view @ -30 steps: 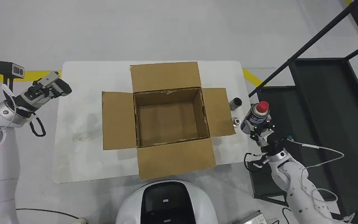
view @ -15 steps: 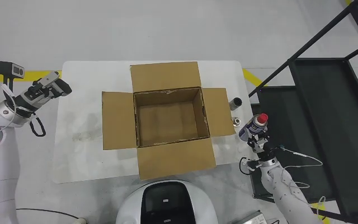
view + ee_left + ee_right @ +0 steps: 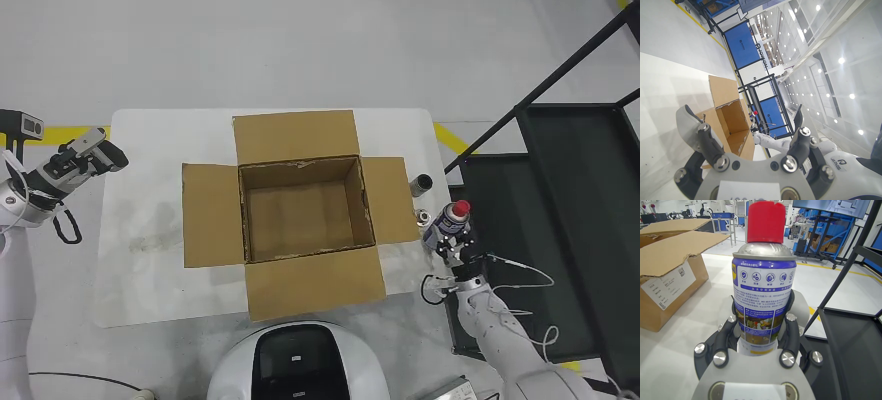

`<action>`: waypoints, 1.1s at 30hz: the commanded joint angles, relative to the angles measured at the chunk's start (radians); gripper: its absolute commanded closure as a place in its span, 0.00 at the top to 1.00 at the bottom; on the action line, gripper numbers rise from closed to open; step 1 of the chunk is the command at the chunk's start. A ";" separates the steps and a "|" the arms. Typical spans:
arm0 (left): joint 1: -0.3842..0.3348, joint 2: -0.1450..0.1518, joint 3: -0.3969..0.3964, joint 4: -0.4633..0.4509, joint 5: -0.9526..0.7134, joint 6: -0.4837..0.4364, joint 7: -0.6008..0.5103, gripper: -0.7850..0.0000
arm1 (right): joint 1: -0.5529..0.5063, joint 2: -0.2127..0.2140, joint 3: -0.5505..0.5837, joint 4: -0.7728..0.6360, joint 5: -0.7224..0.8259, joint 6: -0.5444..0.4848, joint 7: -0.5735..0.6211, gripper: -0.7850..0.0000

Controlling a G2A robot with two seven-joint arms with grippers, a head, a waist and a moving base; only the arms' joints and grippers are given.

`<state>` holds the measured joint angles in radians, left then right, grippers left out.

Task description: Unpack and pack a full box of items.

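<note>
The white table (image 3: 150, 250) carries the open cardboard box (image 3: 297, 136), all four flaps spread flat. At the table's right edge, just beside the right flap, the right gripper (image 3: 762, 306) clamps the upright red-capped spray can (image 3: 764, 279). Near it stands what may be a small dark cylinder (image 3: 422, 184). Off the table's left side, the left gripper (image 3: 743, 113) hangs with its fingers spread wide, holding nothing.

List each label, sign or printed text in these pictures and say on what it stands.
Label of icons and dense small print: around the spray can, held in the right end effector.
White sticker with a square code, its lines too small to read: on the cardboard box, on its side.
White lettering: on the blue panels in the room beyond.
</note>
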<state>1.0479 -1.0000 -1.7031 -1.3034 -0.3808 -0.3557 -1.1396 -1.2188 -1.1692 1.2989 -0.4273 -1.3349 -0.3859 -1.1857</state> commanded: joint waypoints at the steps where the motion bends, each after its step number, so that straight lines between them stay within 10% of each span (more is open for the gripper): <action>1: 0.000 0.000 0.000 0.000 0.000 0.000 0.000 1.00 | 0.009 -0.005 -0.010 0.021 -0.005 0.006 0.002 0.00; 5: 0.000 0.000 0.000 0.000 0.000 0.000 0.000 1.00 | 0.023 -0.018 -0.023 0.056 0.006 -0.003 -0.006 0.05; 7: 0.000 0.000 0.000 0.000 0.000 0.000 0.000 1.00 | 0.030 -0.023 -0.027 0.071 0.014 -0.007 -0.005 0.36; 9: 0.000 0.000 0.000 0.000 0.000 0.000 0.000 1.00 | 0.037 -0.026 -0.031 0.083 0.016 -0.012 -0.005 1.00; 24: 0.000 0.000 0.000 0.000 0.000 0.000 0.000 1.00 | 0.005 0.002 -0.013 0.108 0.006 -0.031 -0.124 1.00; 33: 0.000 0.000 0.000 0.000 0.000 0.000 0.000 1.00 | 0.011 0.026 -0.019 0.082 -0.049 -0.052 0.018 1.00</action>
<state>1.0479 -1.0000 -1.7031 -1.3034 -0.3808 -0.3557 -1.1396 -1.2104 -1.1428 1.2803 -0.3395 -1.3848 -0.4326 -1.1748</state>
